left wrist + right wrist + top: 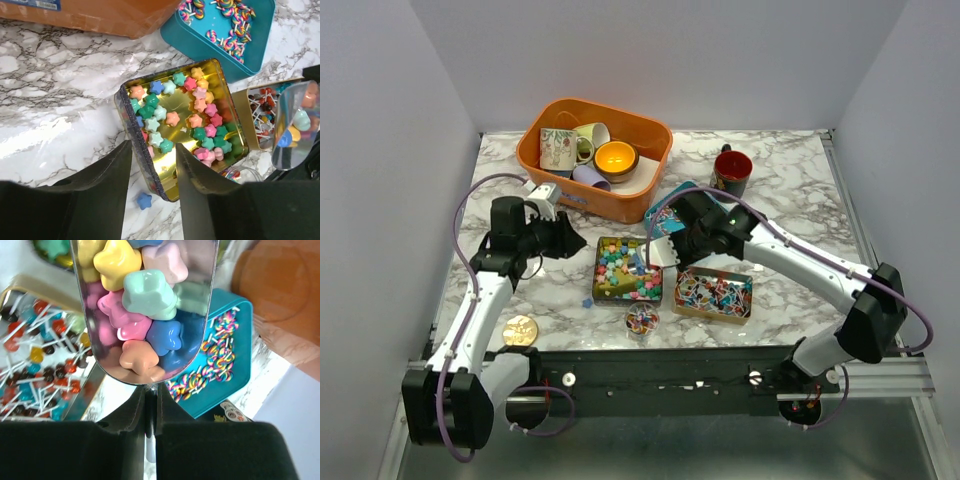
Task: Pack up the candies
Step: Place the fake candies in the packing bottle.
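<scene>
Pastel star candies (625,268) fill a gold tin (597,285), also in the left wrist view (227,107). My left gripper (567,240) is open; its fingers (102,195) hover well above the table, left of the tin. A blue star (144,201) lies on the table beside the tin. My right gripper (672,240) is shut on the handle of a metal scoop (102,362) loaded with star candies (145,295), held above the tins' right side. The scoop also shows in the left wrist view (295,125).
A gold tin of ball lollipops (713,293) sits right of the star tin. A teal tin of swirl lollipops (665,205) lies behind. A small glass bowl of candies (642,320), a gold coin (520,330), an orange basin of cups (595,150) and a dark mug (731,170) stand around.
</scene>
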`<act>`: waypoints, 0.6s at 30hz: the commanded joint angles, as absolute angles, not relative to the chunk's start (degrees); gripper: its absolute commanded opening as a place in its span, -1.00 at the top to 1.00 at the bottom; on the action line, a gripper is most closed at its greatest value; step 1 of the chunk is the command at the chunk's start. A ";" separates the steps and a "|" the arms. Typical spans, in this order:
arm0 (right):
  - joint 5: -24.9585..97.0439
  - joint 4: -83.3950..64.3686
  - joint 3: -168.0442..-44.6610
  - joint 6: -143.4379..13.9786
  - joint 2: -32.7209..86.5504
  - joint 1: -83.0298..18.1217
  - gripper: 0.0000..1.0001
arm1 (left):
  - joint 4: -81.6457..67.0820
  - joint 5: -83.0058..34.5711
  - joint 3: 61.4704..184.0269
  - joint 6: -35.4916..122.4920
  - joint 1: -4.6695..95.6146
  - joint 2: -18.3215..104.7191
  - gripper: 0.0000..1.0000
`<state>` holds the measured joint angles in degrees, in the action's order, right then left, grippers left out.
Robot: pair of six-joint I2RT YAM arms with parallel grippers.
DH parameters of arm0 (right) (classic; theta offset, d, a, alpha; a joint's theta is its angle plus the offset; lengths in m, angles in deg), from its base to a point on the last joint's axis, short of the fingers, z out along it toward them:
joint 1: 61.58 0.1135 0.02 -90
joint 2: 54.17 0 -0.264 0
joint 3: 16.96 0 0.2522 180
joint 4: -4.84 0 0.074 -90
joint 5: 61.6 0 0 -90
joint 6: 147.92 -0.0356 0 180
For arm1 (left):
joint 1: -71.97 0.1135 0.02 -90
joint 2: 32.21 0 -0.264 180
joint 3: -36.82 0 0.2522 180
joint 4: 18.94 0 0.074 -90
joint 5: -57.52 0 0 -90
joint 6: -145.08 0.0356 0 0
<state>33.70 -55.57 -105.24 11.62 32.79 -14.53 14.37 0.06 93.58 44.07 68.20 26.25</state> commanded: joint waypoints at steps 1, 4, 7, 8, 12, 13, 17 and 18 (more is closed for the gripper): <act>23.51 -62.87 -101.30 13.89 28.28 -9.04 0.99 | 13.19 -0.66 90.75 42.78 69.42 21.59 -0.07; 19.89 -65.07 -99.19 13.46 26.87 -5.61 0.99 | 13.28 -1.01 89.61 42.42 70.21 19.83 -0.11; 15.85 -67.27 -98.66 11.88 27.83 -2.53 0.99 | 12.84 -1.89 88.29 42.16 70.83 17.99 -0.11; 15.14 -68.06 -98.92 11.35 28.36 -2.00 0.99 | 12.75 -1.89 88.02 41.90 71.00 17.63 -0.11; 12.50 -71.14 -101.29 8.53 31.61 0.11 0.99 | 12.49 -1.98 86.88 41.02 71.44 15.43 -0.11; 10.49 -71.75 -101.47 8.27 32.14 0.73 0.99 | 12.49 -2.15 86.62 40.84 71.44 14.56 -0.11; 7.14 -73.42 -103.05 7.30 34.69 3.54 0.99 | 11.52 -2.24 85.12 39.61 72.94 12.80 -0.11; 6.78 -74.04 -104.27 6.78 35.91 4.07 0.99 | 11.35 -2.24 84.42 39.35 72.94 12.44 -0.11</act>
